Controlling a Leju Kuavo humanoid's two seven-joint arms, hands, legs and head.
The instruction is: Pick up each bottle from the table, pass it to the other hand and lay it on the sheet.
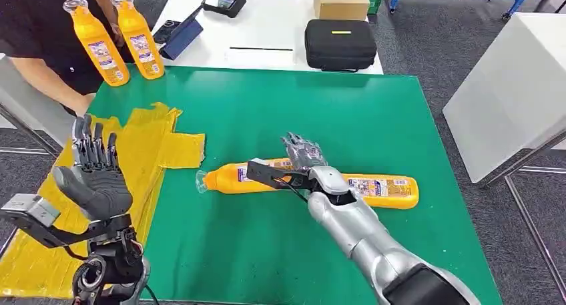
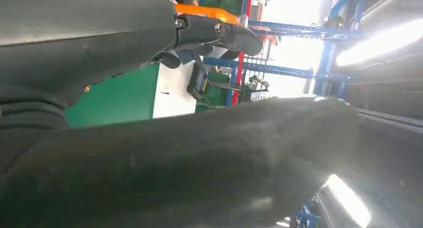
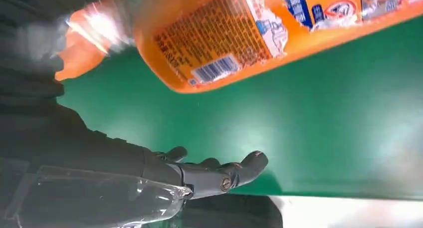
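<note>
**Right hand over lying bottles, left hand raised open**

Right hand (image 1: 304, 151) is over where the two lying bottles meet on the green mat (image 1: 374, 118). Fingers (image 3: 244, 169) spread and extended past the bottles' far side; right wrist view shows them apart, nothing clasped, green mat between them and the bottles. Contact with the bottles: cannot tell.

Left hand (image 1: 97, 175) is raised above the yellow sheet (image 1: 143, 145), palm open, fingers straight and apart, holding nothing.

Two bottles lie on their sides mid-mat, caps toward the sheet, apart from the sheet's edge. Green mat is bare in front of and behind the bottles.

Two bottles (image 1: 117, 38) stand upright at the mat's far left corner, with a person (image 1: 40, 38) just behind them. Black case (image 1: 340, 43) on the white table (image 1: 267, 38) beyond.
</note>
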